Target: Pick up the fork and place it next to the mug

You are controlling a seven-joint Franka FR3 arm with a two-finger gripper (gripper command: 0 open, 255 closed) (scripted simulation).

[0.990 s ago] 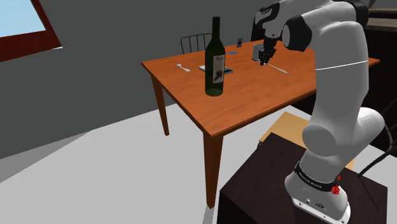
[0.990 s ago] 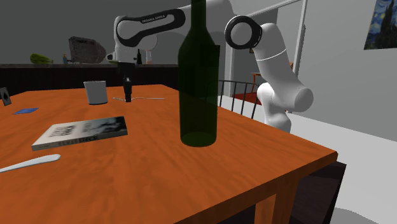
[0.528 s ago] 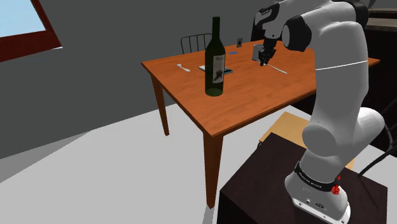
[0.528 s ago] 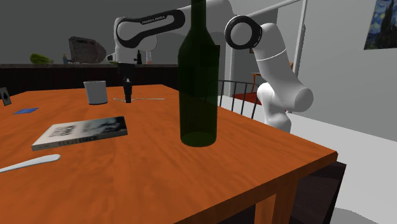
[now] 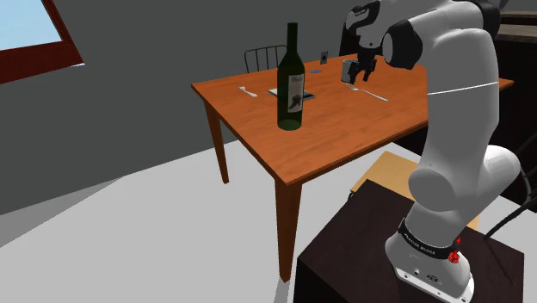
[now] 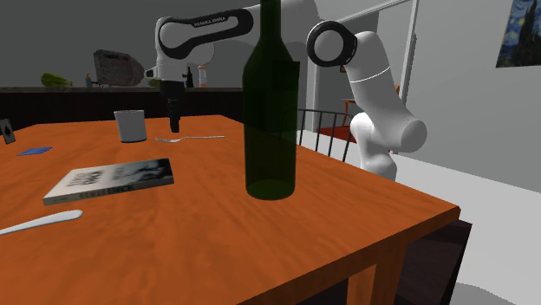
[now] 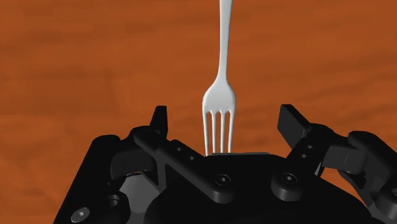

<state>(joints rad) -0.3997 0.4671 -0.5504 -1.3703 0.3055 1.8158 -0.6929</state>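
Observation:
A pale fork [image 5: 372, 92] lies flat on the wooden table [image 5: 344, 129], just beside the grey mug [image 5: 347, 71]. In the second exterior view the fork [image 6: 186, 138] rests a short way to the right of the mug [image 6: 130, 126]. My black gripper [image 5: 360, 76] hangs a little above the fork's tine end, open and holding nothing; the second exterior view shows the gripper [image 6: 174, 120] clear of the table. In the wrist view the fork [image 7: 219, 95] lies on the wood below the gripper [image 7: 225, 118], tines toward me, and neither finger [image 7: 159, 121] touches it.
A tall green bottle [image 5: 291, 82] stands mid-table, with a book [image 6: 108, 179] lying by it. A white utensil [image 6: 39, 223], a blue card [image 6: 35, 151] and a small frame [image 6: 7, 132] lie further along. A chair [image 5: 262, 58] stands behind the table.
The gripper was shut on the fork low at the table; now it has opened, let the fork go and risen a little. The fork stays beside the mug.

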